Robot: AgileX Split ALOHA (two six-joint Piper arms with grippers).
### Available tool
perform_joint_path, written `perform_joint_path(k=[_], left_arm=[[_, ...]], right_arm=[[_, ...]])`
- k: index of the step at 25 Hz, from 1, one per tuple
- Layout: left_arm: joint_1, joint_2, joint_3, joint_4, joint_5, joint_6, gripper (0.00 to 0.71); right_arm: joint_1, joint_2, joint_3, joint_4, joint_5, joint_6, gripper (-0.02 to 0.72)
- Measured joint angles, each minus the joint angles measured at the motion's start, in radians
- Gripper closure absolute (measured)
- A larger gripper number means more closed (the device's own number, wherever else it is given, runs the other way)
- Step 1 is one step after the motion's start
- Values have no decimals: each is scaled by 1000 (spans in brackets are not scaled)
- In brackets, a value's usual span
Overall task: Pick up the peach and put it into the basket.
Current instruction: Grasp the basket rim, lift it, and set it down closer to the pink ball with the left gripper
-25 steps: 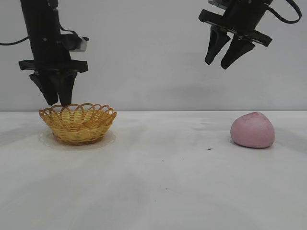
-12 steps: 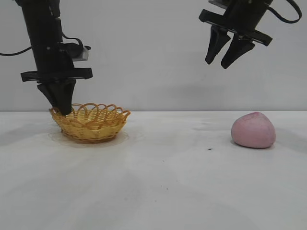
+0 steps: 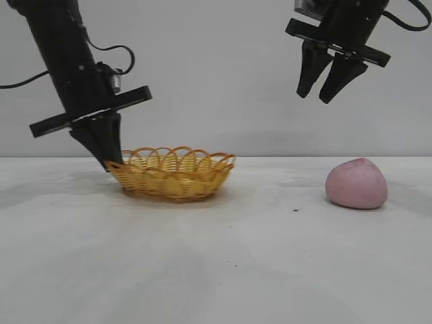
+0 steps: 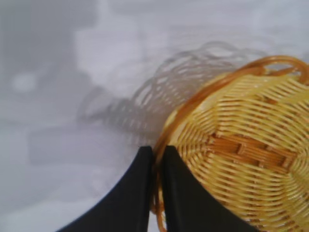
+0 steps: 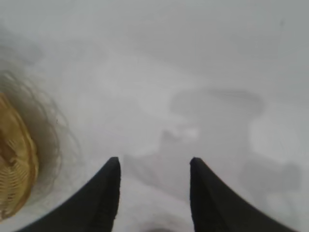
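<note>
The yellow wicker basket [image 3: 173,173] sits on the white table left of centre, tipped slightly. My left gripper [image 3: 113,162] is shut on its rim at the basket's left end; in the left wrist view the looped rim [image 4: 157,159] is pinched by that gripper [image 4: 156,151] between two black fingers, and the woven basket [image 4: 241,154] fills the side. The pink peach [image 3: 356,183] rests on the table at the right, untouched. High above it hangs my right gripper [image 3: 317,94], open and empty. Its own view shows the right gripper [image 5: 154,162] over bare table, with the basket [image 5: 14,169] at the edge.
The white table [image 3: 216,256] runs wide between basket and peach, with a small dark speck [image 3: 295,210] near the peach. A plain grey wall stands behind.
My left gripper closed on the basket's rim and dragged the basket to the right, toward the table's middle, tilting as it went. The right gripper shifted only slightly. The peach stayed put.
</note>
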Motion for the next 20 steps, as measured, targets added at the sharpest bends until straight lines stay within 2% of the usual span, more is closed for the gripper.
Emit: perform_joint_path(k=[4, 7, 11, 19, 20], left_arm=[[-73, -77, 155, -46, -142, -55, 710], [-115, -119, 247, -82, -208, -75, 710], [-126, -155, 337, -117, -287, -120, 710], [-137, -185, 401, -165, -325, -136, 710], [-138, -186, 404, -165, -325, -136, 646]], right_arm=[[0, -30, 0, 0, 2, 2, 370], [0, -35, 0, 0, 22, 2, 370], [0, -35, 0, 2, 38, 3, 370], [0, -35, 0, 2, 61, 6, 370], [0, -35, 0, 2, 61, 7, 370]])
